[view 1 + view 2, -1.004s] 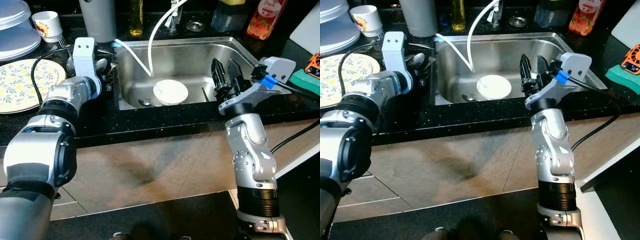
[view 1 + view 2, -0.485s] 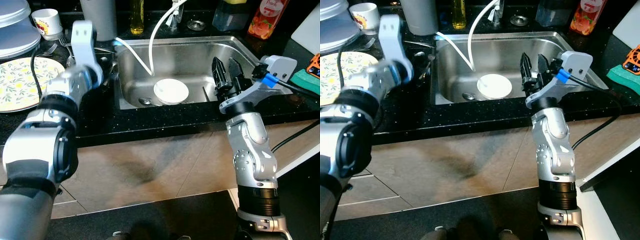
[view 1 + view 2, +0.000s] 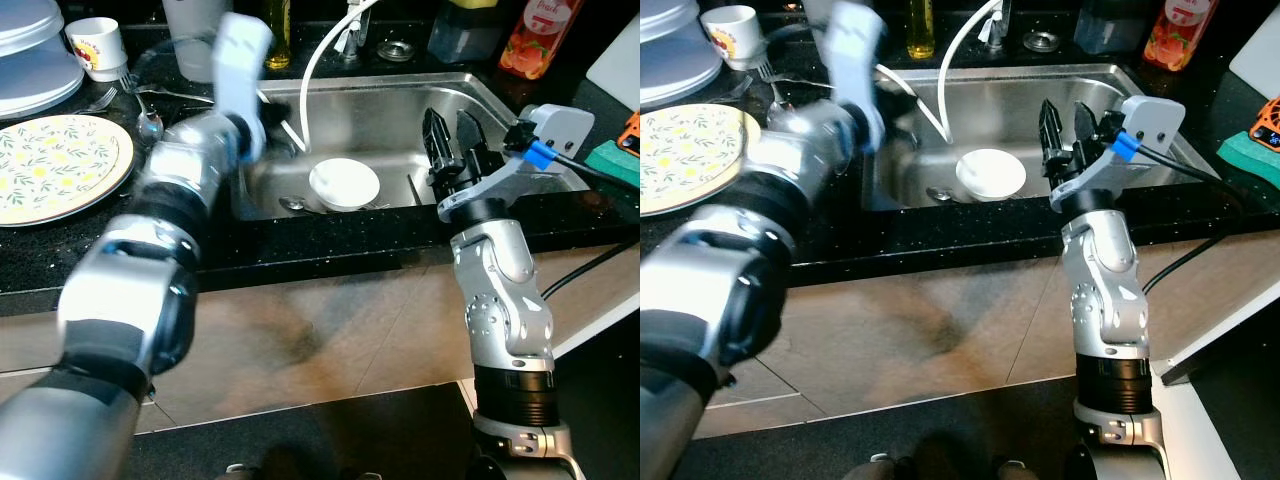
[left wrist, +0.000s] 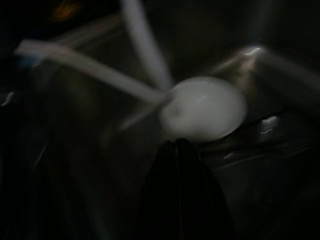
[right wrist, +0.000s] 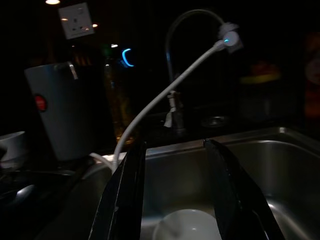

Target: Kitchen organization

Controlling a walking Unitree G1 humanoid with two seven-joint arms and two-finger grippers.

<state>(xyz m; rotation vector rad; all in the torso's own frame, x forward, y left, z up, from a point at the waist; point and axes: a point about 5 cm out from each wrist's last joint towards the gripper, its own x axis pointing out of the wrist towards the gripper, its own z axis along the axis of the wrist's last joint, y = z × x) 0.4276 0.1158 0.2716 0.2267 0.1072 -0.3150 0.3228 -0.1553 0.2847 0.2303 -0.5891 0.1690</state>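
A white bowl (image 3: 344, 183) lies right side up in the steel sink (image 3: 470, 95), with a spoon (image 3: 292, 204) beside it near the drain. My left arm is blurred over the sink's left rim. In the left wrist view its gripper (image 4: 176, 144) is shut, fingers pressed together, pointing at the bowl (image 4: 205, 107) from a short way off. At the sink's right front my right gripper (image 3: 450, 145) is open and holds nothing, fingers upright above the basin, with the bowl (image 5: 185, 225) low between them in the right wrist view.
A flowered plate (image 3: 55, 165) lies on the black counter at left, with spoons (image 3: 150, 122) and a mug (image 3: 97, 47) behind it. A white hose (image 3: 310, 70) hangs from the tap into the sink. An orange bottle (image 3: 530, 35) and green sponge (image 3: 610, 155) are at right.
My left arm has swung right, from the counter by the spoons to over the sink's left rim. The right arm has stayed put.
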